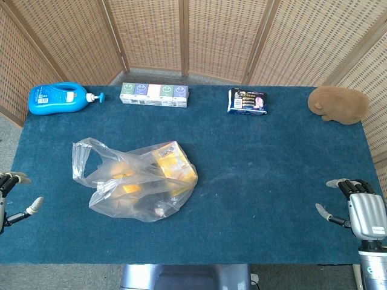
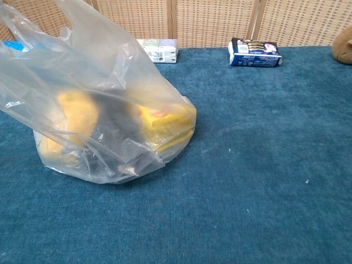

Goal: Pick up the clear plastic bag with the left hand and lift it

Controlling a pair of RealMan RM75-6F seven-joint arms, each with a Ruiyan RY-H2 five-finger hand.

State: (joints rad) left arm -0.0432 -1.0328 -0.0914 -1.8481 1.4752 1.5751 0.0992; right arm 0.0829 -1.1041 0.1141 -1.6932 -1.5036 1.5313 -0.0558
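1. 2 hands are seen at the near table edge in the head view: the left hand [image 1: 13,199] at the left corner and the right hand [image 1: 354,205] at the right corner. Both are held with fingers apart and nothing in them, apparently parked clear of the work.
2. The clear crumpled plastic bag [image 1: 136,178] is lying on the blue felt-covered table [image 1: 272,181], left of centre, well apart from the left hand. Yellow packets are visible inside it, so it is slumped and weighted low.
3. Its loop handle [image 1: 81,160] is turned toward the robot's left side, which is judged the easiest place to be taken hold of.
4. Kept along the far edge, away from the bag, are a blue pump bottle [image 1: 57,98], a row of small tissue packs [image 1: 154,93], a dark blue snack packet [image 1: 248,101] and a brown plush toy [image 1: 338,104].
5. The lift is not yet begun; a reach rightward and forward by the left hand would be required.
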